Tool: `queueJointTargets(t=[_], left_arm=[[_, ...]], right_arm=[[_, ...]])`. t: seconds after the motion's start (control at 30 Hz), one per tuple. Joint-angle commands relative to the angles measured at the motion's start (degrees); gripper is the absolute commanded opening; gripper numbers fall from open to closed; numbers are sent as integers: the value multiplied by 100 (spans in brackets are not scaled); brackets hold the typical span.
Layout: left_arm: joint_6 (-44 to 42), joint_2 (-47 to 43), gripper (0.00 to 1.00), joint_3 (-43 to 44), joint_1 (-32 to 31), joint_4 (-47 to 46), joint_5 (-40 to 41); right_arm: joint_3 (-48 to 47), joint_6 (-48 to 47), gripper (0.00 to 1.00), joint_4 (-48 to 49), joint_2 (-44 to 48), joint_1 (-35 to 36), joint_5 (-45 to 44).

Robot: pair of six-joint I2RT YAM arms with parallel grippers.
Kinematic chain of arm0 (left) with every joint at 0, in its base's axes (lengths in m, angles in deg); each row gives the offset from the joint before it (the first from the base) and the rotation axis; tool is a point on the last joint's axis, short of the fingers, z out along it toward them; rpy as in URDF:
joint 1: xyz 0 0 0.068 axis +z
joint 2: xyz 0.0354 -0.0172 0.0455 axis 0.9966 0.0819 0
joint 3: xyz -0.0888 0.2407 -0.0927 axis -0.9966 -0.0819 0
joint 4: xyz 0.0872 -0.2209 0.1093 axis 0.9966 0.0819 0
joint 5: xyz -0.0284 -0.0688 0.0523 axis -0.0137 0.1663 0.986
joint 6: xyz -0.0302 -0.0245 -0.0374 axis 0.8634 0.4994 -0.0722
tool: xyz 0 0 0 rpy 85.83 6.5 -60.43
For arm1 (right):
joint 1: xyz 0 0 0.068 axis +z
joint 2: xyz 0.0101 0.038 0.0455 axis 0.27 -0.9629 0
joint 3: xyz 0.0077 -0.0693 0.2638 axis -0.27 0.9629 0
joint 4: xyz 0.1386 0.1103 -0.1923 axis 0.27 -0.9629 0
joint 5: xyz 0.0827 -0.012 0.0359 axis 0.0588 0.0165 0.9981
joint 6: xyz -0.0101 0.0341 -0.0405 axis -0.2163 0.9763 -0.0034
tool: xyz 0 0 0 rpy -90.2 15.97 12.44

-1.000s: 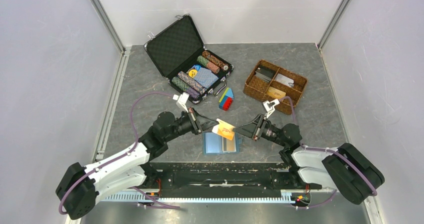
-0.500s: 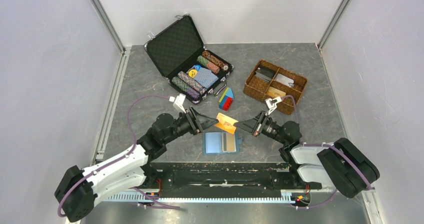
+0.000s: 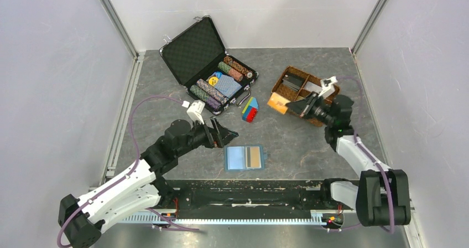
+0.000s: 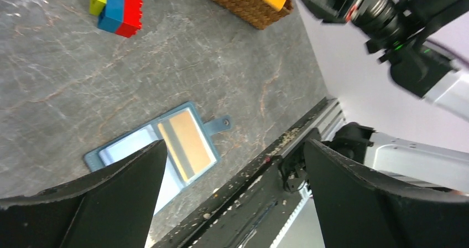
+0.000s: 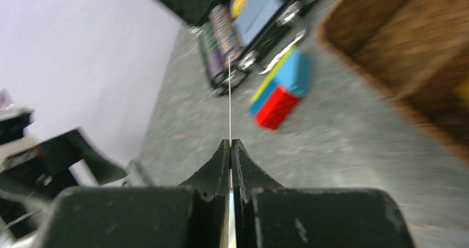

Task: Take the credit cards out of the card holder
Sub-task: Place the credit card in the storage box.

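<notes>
Pinching thin orange-yellow plastic card (image 3: 277,103) tight between right fingers (image 5: 213,173), holding left fingers (image 4: 110,203) wide apart, flat light-blue folding wallet (image 4: 182,143) below them.

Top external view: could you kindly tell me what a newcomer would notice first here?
The thin orange-yellow plastic card, pinched in the right gripper at the left corner of the brown wicker tray, stands out first. Next comes the flat light-blue folding wallet, lying open at the front centre with another card inside, the left gripper beside it, fingers spread.
</notes>
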Motion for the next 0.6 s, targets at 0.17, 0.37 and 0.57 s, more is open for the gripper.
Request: queueJointTargets(t=[0.17,0.37,0.57], left_arm=[[-1193,214,100,1043,27,1669,463],[-1973,531,100,1921,28,2784,407],[-2555,702,100,2057,28,3070,562]], right_arm=[[-1633,-1935,0,-3123,-538,-2045,356],[-1913,-1995,0,-3371,-908,-2371,280],[-2224,-2113,0,-3680,-1244,-2403,155]])
